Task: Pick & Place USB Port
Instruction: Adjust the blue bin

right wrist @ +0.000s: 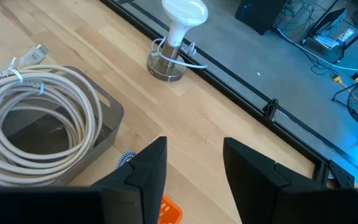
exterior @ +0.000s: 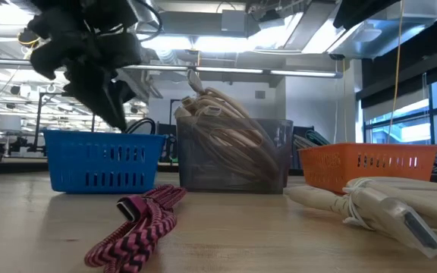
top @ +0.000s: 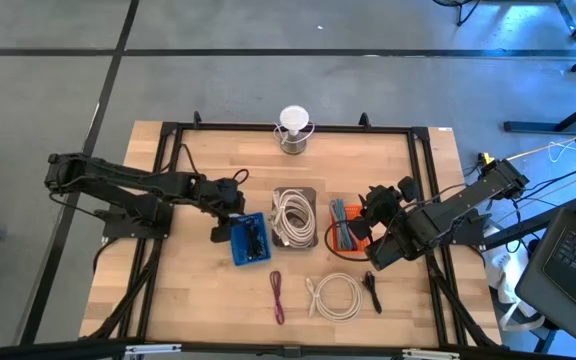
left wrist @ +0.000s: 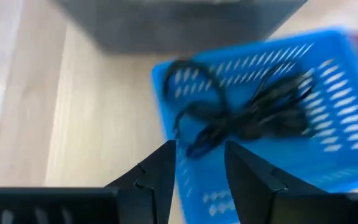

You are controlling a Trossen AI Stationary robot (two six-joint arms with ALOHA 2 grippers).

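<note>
wooden table (top: 198, 290) | left gripper (left wrist: 199, 163) parted, nothing held, black cable (left wrist: 241, 115) in blue basket (left wrist: 328, 149) just beyond fingertips | right gripper (right wrist: 194, 163) parted, empty | straight descent onto the red braided cable advised

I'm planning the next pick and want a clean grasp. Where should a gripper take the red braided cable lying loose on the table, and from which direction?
Grip the red braided cable mid-length, coming straight down from above. It lies flat on the bare table as a narrow folded bundle, apart from the white coiled cable, so fingers closing across its short width would likely catch every strand.
</note>
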